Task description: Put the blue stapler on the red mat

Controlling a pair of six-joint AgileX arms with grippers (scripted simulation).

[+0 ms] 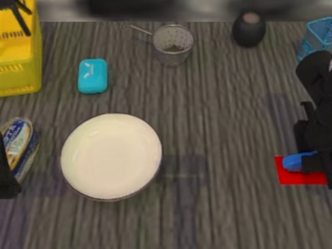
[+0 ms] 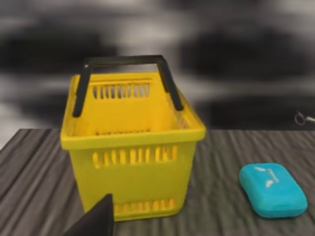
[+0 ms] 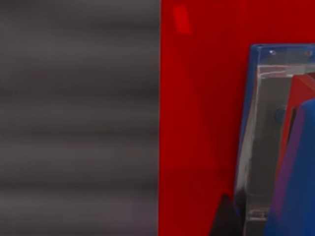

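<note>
The blue stapler (image 1: 293,162) lies low over the red mat (image 1: 290,177) at the table's right edge, its left end sticking out from under my right gripper (image 1: 312,162). That gripper is shut on the stapler. In the right wrist view the stapler (image 3: 268,137) shows its silvery underside close above the mat (image 3: 202,123), with one dark fingertip (image 3: 225,219) against its edge. My left gripper (image 1: 6,182) is parked at the table's left edge, open and holding nothing; one fingertip (image 2: 98,220) shows in the left wrist view.
A white plate (image 1: 111,155) sits left of centre. Behind it are a cyan block (image 1: 93,75), a yellow basket (image 1: 19,46) and a metal strainer (image 1: 173,44). A dark pot (image 1: 248,28) and a translucent blue container (image 1: 316,36) stand at the back right. A tin (image 1: 18,145) lies far left.
</note>
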